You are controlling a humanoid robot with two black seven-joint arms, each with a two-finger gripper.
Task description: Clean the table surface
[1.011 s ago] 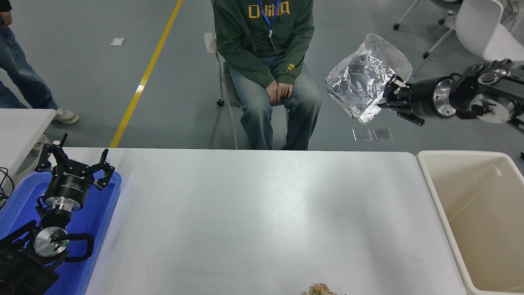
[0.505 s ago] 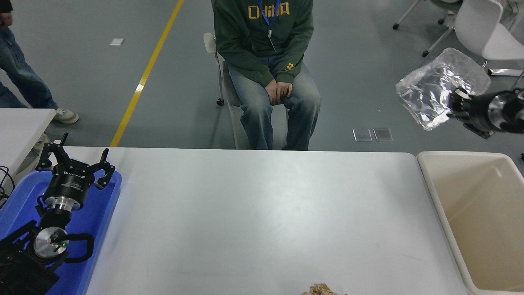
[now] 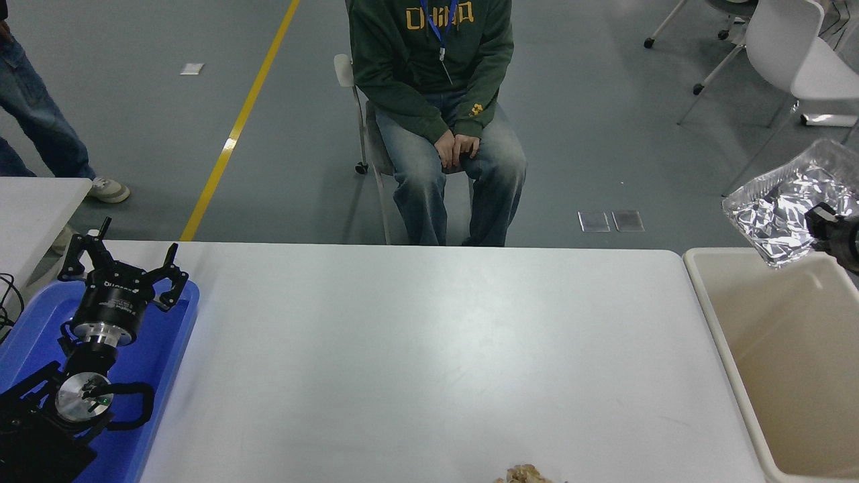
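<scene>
Surface: the large plain white matte rectangular tabletop with rounded corners point(image 3: 429, 349) was spread across the middle of the view, from the blue tray at its left edge to the beige bin beside its right edge.
Left pincer: the black left pincer point(image 3: 121, 263) was parked over the flat blue plastic tray point(image 3: 168, 349) at the left edge of the surface, its fingers spread apart and nothing held between them.
Right pincer: the black right pincer point(image 3: 820, 225) was seen only in part at the right edge of the view, pinching the edge of a crumpled silvery, partly see-through plastic wrapper.
Wrapper: it was held in the air, tilted, above the far corner of the large beige rectangular plastic bin point(image 3: 721, 322), with no contact with the bin to be seen.
Bin: it was placed just beside the right edge of the surface.
Scrap: a small crumpled light-brown scrap point(image 3: 527, 474) was lying at the near edge of the surface, right of the middle, cut off by the frame.
Person: a person in a green hooded top and jeans point(image 3: 433, 87) was seated on a chair beyond the far edge, hands clasped on the lap.
</scene>
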